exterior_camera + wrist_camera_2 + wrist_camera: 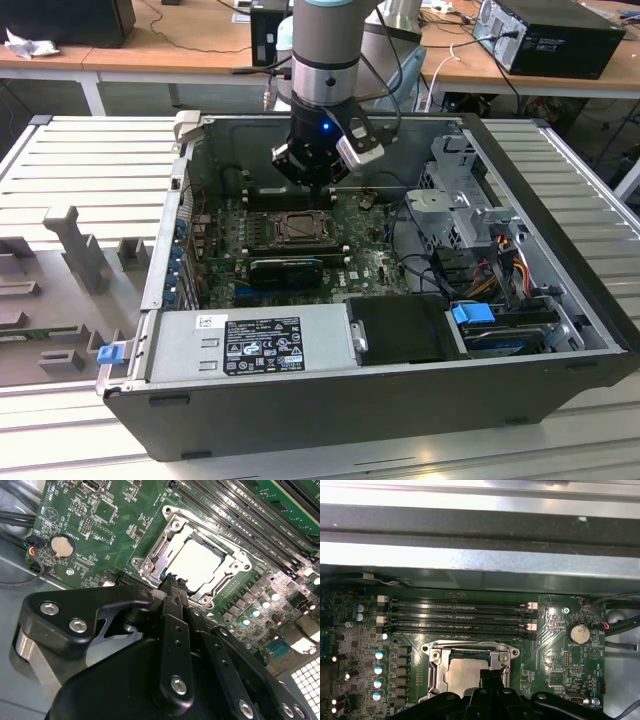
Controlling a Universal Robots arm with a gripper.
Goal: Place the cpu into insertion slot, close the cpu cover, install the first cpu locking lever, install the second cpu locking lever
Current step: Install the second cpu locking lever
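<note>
Exterior view high, oblique; both wrist views close, sharing insertion slot [197,562].

The cpu [200,562] has a shiny silver-grey top, and the cpu cover [172,535] around it is silver-grey too. The board [75,510] is green with little silver dots, and the gripper [172,582] is black. The computer case [330,400] is dark grey with a blue clip [108,352].

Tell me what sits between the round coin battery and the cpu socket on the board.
In the first wrist view, bare green board with small chips lies between the coin battery and the cpu cover over the insertion slot.
</note>
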